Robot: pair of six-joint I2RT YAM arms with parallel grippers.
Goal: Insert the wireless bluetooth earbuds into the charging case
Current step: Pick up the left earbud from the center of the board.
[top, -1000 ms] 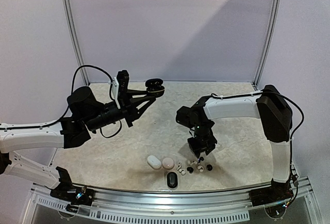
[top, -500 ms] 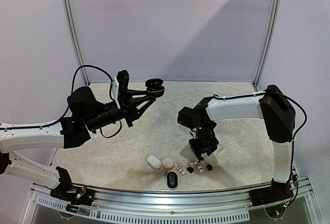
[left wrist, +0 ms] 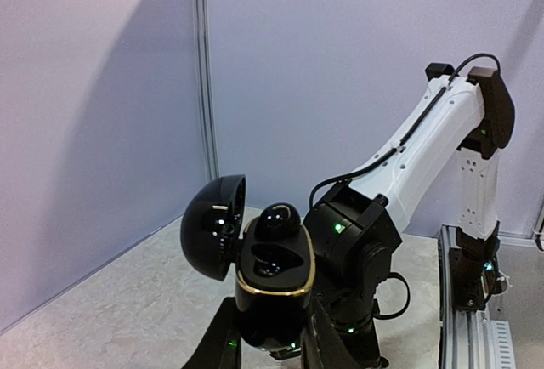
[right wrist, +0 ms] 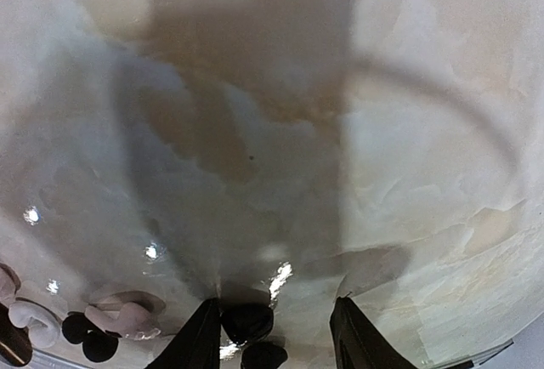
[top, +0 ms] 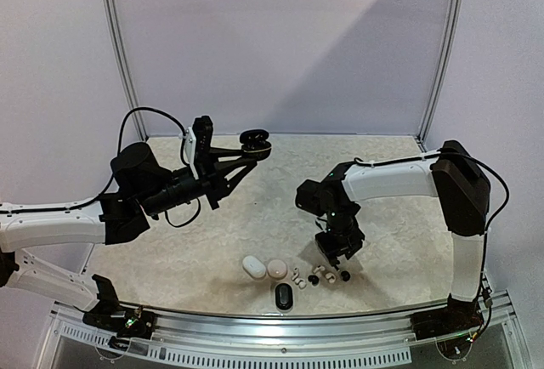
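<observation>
At the near edge of the desk (top: 399, 233) lies a closed black case (top: 284, 298), and everything else is placed from it. Just beyond it and a little left, a white case (top: 253, 267) and a pink case (top: 277, 269) sit side by side, almost touching. Just beyond it to the right the loose earbuds (top: 301, 282) are scattered on the desk, white ones and glossy black ones mixed.

The right hand (top: 334, 258) hangs low over the far side of that scatter, beyond and right of the closed black case, pointing down. Its wrist camera shows the fingers (right wrist: 197, 339) partly spread. One black earbud (right wrist: 246, 321) lies on the desk between them, close against one finger and clear of the other (so nothing is gripped).

Well beyond the closed black case and to its left, raised above the desk, the left hand (top: 246, 152) is clamped on an open black charging case (top: 255, 141). Seen from that wrist, the case has a gold rim (left wrist: 274, 286) and its lid (left wrist: 212, 226) is swung open to one side. One glossy black bud (left wrist: 277, 218) is seated in its far well.
</observation>
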